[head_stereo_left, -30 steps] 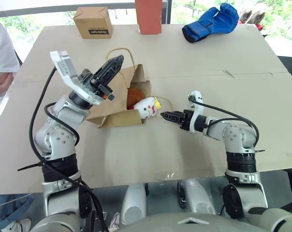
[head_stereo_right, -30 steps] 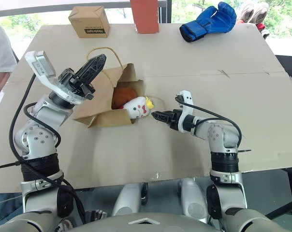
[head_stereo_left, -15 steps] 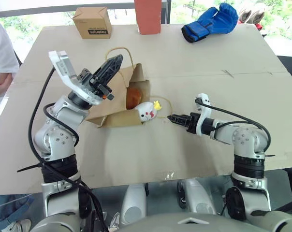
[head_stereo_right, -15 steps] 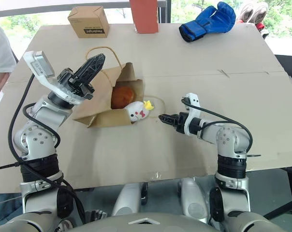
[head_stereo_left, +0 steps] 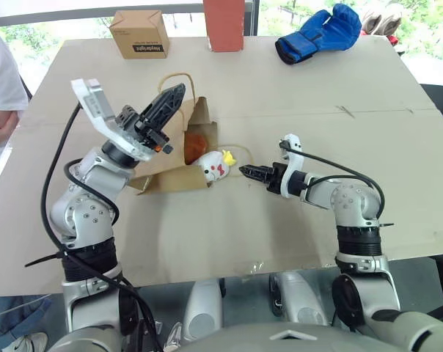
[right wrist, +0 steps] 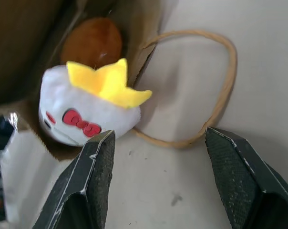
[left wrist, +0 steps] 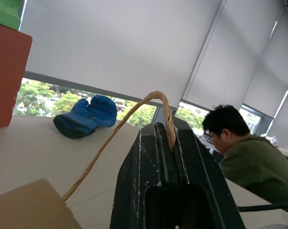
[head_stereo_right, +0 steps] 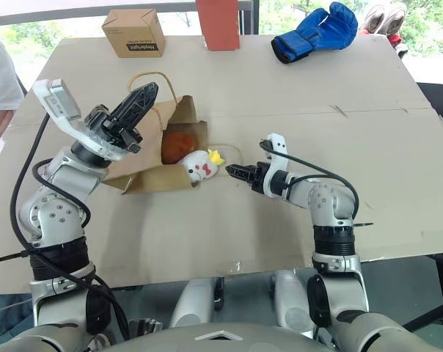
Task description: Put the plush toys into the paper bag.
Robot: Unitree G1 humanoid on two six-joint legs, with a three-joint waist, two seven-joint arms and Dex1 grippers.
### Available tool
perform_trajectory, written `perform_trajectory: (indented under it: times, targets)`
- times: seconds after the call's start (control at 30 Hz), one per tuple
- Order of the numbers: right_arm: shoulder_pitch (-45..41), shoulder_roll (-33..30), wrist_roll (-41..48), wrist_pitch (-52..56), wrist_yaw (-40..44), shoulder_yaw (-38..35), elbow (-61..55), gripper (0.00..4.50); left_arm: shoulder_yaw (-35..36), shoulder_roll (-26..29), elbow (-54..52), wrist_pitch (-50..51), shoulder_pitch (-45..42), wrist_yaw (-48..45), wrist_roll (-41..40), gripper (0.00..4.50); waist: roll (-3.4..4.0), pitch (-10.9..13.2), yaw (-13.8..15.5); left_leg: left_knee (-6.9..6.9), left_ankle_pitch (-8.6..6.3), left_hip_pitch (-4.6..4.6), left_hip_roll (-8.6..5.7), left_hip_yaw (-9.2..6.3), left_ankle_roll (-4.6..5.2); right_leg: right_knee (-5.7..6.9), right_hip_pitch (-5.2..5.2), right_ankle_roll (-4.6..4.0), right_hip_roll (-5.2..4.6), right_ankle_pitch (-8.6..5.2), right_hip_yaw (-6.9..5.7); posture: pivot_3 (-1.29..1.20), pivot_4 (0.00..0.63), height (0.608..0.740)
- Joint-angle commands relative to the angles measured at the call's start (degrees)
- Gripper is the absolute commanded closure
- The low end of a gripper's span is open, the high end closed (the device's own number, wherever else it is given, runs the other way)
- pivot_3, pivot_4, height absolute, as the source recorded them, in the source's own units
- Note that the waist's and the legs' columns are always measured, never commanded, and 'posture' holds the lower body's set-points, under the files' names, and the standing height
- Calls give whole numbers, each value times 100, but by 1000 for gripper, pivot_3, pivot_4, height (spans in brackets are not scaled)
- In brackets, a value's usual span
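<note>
Currently the white plush toy (head_stereo_left: 215,166) is lying in the mouth of the paper bag (head_stereo_left: 170,150), partly out on the table (head_stereo_left: 295,95), while the orange-brown plush toy (right wrist: 92,43) is sitting deeper inside. The bag is lying on its side in the table's left half, mouth facing the right gripper (head_stereo_left: 245,171). That gripper, its jaws standing apart and empty, is hovering just beside the white toy. The left gripper (left wrist: 169,143), clamped on one twisted handle (left wrist: 120,129), is holding the bag's mouth up. Pushing off-centre is likely to roll the white toy out toward the table's near edge; if the handle slips from the left gripper's fingers, the mouth may sag shut over it. The loose handle (right wrist: 215,105) lying on the table could snag the right gripper.
</note>
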Motion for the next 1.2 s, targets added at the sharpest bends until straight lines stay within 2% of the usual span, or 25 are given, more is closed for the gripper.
perform_trajectory:
  times: [0.03,0.07,0.13,0.33,0.53,0.57,0.63,0.7,0.77,0.8,0.83,0.87,1.07,1.1,1.2]
  targets:
    - [19,-831,-567,-1298,1047,793,-749,1154,181,54,-274,-125,45,1,-133,4500,5,3,17,0,0,-4,-3,1,0,-8,0,1,-3,0,0,0,150,740]
    - [-53,-946,-624,-1446,1179,913,-747,901,181,62,-277,-116,55,-2,-142,4500,3,4,16,0,0,-6,-4,4,0,-14,0,1,-5,0,1,0,150,740]
    - [-266,-1076,-973,-1853,1253,1210,-545,43,167,68,-273,-94,52,-22,-155,4500,0,3,3,0,0,-6,-4,4,0,-18,1,1,-5,0,1,0,150,740]
    - [-1094,-918,-1768,-2932,1807,1946,674,43,21,54,-230,-14,-88,-121,-185,4500,0,3,1,-9,0,5,-3,-7,0,-9,0,0,5,1,0,0,150,740]
    - [-1905,-234,-2319,-4161,2217,2255,2630,43,-176,18,-226,45,-167,-244,-179,4500,-2,4,17,-8,0,-1,-5,-6,-1,-15,0,21,3,13,1,0,150,740]
    - [-1984,-121,-2355,-4318,2245,2228,2836,593,-235,3,-246,66,-182,-272,-181,4500,-2,4,17,-8,0,-1,-5,-7,-1,-15,0,21,3,14,0,0,150,740]
    - [-2023,-36,-2412,-4594,2324,2160,2948,1301,-349,-46,-285,100,-224,-305,-204,4500,-2,4,26,-9,1,-1,-5,-8,-1,-13,1,22,3,14,-1,0,150,740]
    - [-1931,10,-2320,-4658,2421,2014,2828,2217,-415,-99,-311,124,-270,-299,-249,4500,-1,5,35,-9,1,-5,-5,-8,-1,-14,0,22,3,14,-1,0,150,740]
    - [-1741,-10,-2209,-4672,2498,1899,2545,3131,-512,-232,-335,157,-366,-242,-333,4500,-2,5,44,-8,1,-6,-5,-8,-1,-15,0,23,2,15,-1,0,150,740]
    - [-1622,-35,-2179,-4670,2508,1860,2357,3430,-578,-318,-351,186,-412,-213,-394,4500,-2,5,63,-8,1,-6,-5,-8,-1,-14,0,23,2,15,-1,0,150,740]
    - [-1494,-74,-2153,-4627,2523,1829,2132,4027,-643,-421,-364,224,-460,-178,-468,4500,-2,5,70,-8,1,-5,-5,-9,-1,-14,1,23,2,15,-2,0,150,740]
    - [-1355,-123,-2132,-4579,2516,1797,1875,4434,-696,-552,-380,281,-513,-106,-588,4500,-1,5,90,-8,1,-6,-5,-10,-1,-13,1,23,2,15,-3,0,150,740]
    - [-1011,-423,-1907,-3940,2239,1419,499,4434,-726,-951,-471,815,-534,244,-1518,4500,-1,5,121,-7,2,-2,-5,-11,-2,-3,0,23,3,14,-1,0,150,740]
    - [-1025,-434,-1914,-3856,2201,1403,446,4434,-710,-948,-457,861,-513,264,-1579,4500,-1,5,122,-6,2,-1,-5,-13,-3,1,0,22,4,14,-2,0,150,740]
    - [-1141,-370,-2465,-4297,2016,1705,1233,4434,-656,-1002,-362,880,-473,416,-1673,4500,-1,5,108,-6,3,15,-6,-13,-4,7,5,21,5,13,-1,0,150,740]
